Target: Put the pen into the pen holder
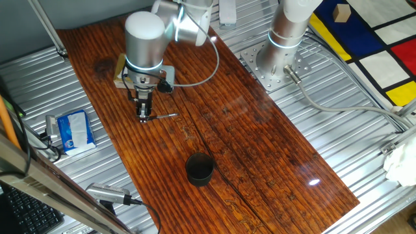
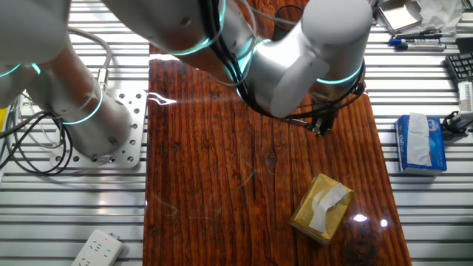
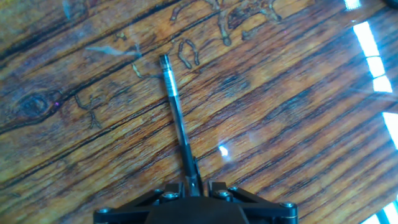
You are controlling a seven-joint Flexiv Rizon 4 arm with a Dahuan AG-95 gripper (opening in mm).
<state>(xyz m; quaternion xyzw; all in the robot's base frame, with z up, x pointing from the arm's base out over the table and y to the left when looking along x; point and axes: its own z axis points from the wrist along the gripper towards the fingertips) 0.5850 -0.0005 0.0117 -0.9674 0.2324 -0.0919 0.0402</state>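
The pen [image 1: 166, 116] is a thin dark grey stick at the far left part of the wooden table [image 1: 247, 130]. My gripper [image 1: 144, 117] stands over its near end, and the pen sticks out to the right, level with the tabletop. In the hand view the pen [image 3: 177, 115] runs from between my fingers [image 3: 194, 185] away across the wood, and the jaws are closed against it. The pen holder [image 1: 199, 168], a short black cup, stands upright nearer the front, apart from the gripper. In the other fixed view my gripper [image 2: 321, 127] shows and the cup is partly hidden.
A yellowish-tan box [image 2: 321, 208] lies on the wood behind the gripper. A blue tissue pack [image 1: 73, 130] and a silver tool with a cable [image 1: 107, 193] lie off the wood on the left. The robot base [image 1: 279, 62] stands at the back right.
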